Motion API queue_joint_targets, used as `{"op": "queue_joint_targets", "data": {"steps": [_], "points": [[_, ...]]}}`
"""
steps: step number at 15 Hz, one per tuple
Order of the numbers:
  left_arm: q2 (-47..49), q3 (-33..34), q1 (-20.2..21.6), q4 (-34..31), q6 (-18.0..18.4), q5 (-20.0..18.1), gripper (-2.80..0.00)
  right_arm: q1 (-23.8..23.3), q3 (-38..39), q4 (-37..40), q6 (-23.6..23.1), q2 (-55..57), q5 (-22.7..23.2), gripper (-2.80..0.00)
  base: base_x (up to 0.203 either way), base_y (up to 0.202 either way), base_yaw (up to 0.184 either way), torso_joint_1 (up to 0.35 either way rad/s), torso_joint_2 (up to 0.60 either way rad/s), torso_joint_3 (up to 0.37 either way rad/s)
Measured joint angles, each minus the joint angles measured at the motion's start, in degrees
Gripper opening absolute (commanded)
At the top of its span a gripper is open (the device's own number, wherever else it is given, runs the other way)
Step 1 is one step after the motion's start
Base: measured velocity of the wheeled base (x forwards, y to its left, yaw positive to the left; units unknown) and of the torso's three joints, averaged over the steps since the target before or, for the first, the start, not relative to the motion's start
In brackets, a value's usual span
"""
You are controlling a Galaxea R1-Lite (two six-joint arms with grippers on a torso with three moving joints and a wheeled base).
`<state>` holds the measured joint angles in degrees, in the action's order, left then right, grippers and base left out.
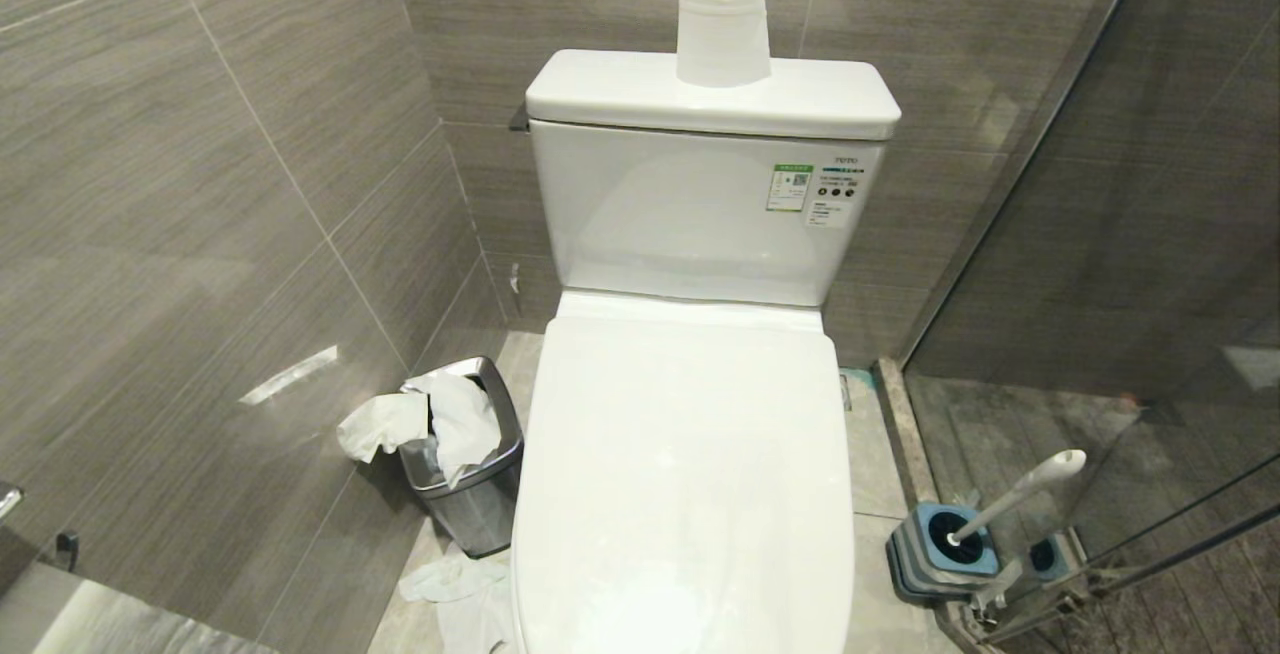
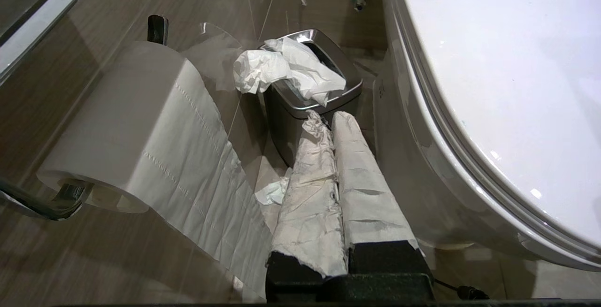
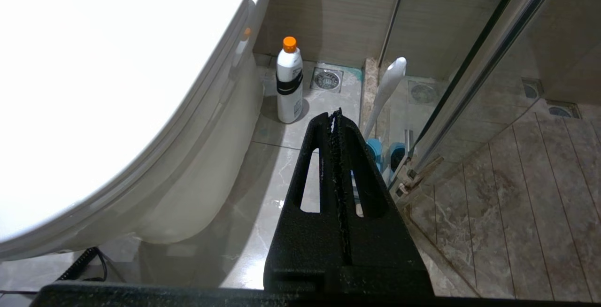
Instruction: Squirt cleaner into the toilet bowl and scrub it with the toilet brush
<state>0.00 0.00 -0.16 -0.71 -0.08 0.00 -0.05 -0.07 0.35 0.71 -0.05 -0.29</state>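
Observation:
The toilet's white lid (image 1: pixel 690 474) lies shut, so the inside of the toilet bowl is hidden; only its outer wall (image 3: pixel 197 175) shows. The toilet brush (image 1: pixel 1020 499) leans in its grey-and-blue holder (image 1: pixel 945 549) on the floor to the right, by the glass door. No cleaner liquid is in view; a white bottle with an orange cap (image 3: pixel 289 81) stands by the toilet base. My left gripper (image 2: pixel 328 118), its fingers wrapped in white paper, is shut and empty beside the bowl's left side. My right gripper (image 3: pixel 334 114) is shut and empty, low on the right, short of the brush handle (image 3: pixel 386 86).
A steel waste bin (image 1: pixel 470 464) stuffed with paper stands left of the toilet, with crumpled paper (image 1: pixel 460 584) on the floor. A paper roll (image 1: pixel 722 29) sits on the cistern, another roll (image 2: pixel 141 128) hangs on the left wall. A glass shower door (image 1: pixel 1150 334) closes the right side.

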Motion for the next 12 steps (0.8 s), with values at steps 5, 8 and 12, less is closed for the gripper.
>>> {"op": "queue_joint_targets", "data": {"steps": [5, 8, 12], "points": [[0.0, 0.0, 0.0, 0.0, 0.0, 0.0, -2.8, 0.0, 0.0, 0.0, 0.0, 0.0, 0.0, -2.8, 0.0, 0.0, 0.0, 0.0, 0.0, 0.0], [0.0, 0.0, 0.0, 0.0, 0.0, 0.0, -2.8, 0.0, 0.0, 0.0, 0.0, 0.0, 0.0, -2.8, 0.0, 0.0, 0.0, 0.0, 0.0, 0.0], [0.0, 0.0, 0.0, 0.0, 0.0, 0.0, -2.8, 0.0, 0.0, 0.0, 0.0, 0.0, 0.0, -2.8, 0.0, 0.0, 0.0, 0.0, 0.0, 0.0]]}}
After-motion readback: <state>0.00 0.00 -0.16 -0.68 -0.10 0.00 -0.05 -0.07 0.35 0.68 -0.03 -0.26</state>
